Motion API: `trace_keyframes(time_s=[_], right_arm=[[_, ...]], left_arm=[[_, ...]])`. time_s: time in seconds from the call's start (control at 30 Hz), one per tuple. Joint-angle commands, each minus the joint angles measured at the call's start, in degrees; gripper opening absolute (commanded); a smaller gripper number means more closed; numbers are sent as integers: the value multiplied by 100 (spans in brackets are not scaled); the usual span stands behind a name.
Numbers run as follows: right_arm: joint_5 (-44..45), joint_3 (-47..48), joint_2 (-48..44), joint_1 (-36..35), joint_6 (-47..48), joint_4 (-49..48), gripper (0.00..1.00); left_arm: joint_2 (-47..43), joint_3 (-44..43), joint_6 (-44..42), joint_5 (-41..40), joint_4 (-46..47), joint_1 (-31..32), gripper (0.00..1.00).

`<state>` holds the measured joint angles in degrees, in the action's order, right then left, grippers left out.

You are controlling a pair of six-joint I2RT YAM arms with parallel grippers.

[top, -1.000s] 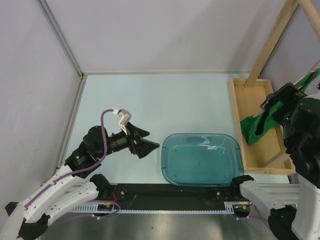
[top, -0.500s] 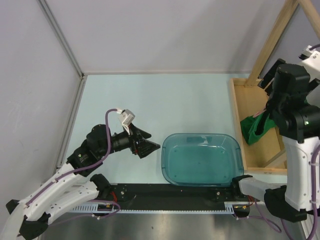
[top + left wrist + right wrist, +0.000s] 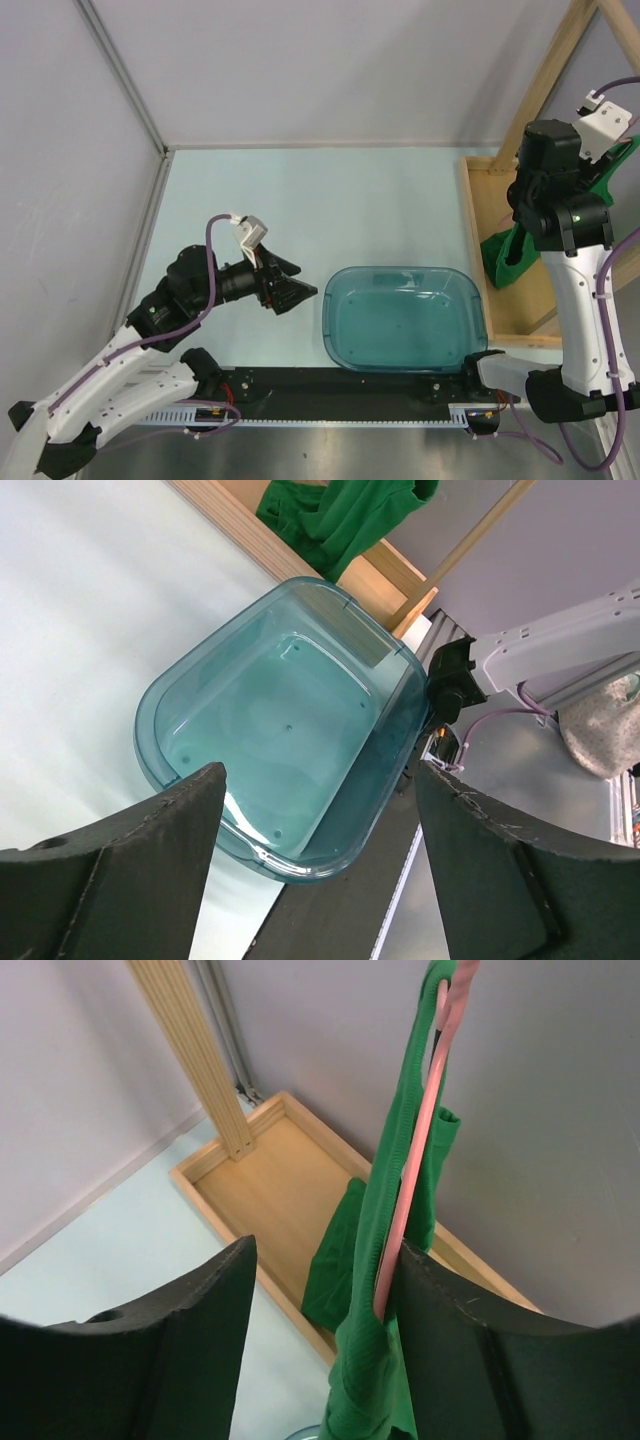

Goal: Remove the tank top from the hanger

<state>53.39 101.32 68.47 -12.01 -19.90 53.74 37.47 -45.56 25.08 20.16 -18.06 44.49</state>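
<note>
The green tank top [image 3: 392, 1210] hangs on the pale pink hanger [image 3: 415, 1150] above the wooden tray. Its lower part droops into the tray [image 3: 505, 258] and also shows in the left wrist view [image 3: 340, 515]. My right gripper [image 3: 322, 1250] is raised and closing at the hanger. The strap and the pink wire lie between the jaws, against the right finger [image 3: 470, 1350]. In the top view the right arm [image 3: 555, 190] stands tall by the tray and hides its fingers. My left gripper [image 3: 295, 293] is open and empty, left of the teal tub; it points at the tub in its own view [image 3: 318, 770].
The translucent teal tub [image 3: 400, 270] sits at the near middle of the table, its rim also in the left wrist view [image 3: 150, 710]. A wooden tray [image 3: 490, 200] with a slanted wooden post [image 3: 550, 70] stands at the right. Grey walls close the back and the left.
My right arm has moved toward the back, by the hanger. My left arm has barely moved.
</note>
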Motion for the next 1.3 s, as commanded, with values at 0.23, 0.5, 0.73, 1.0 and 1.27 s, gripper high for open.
trace_keyframes(time_s=[0.23,0.5,0.73,1.0,1.27], right_arm=[[102,-288,-70,612,-102,-697,39],[-179,37,-114,630,13,-786,12],[-407,730,105,586,258,-646,0],[-310,1312,150,-248,970,-741,0],[-2603,258,-351,-530,1664,-1523,0]], left_arm=[[655,-770,-434,137,-180,-37,75],[1209,-1148,-399,155,-5,-37,68],[1420,-1218,-206,137,338,-37,65],[1623,-1315,-56,23,567,-37,66],[1807,-1596,-64,-109,646,-37,78]])
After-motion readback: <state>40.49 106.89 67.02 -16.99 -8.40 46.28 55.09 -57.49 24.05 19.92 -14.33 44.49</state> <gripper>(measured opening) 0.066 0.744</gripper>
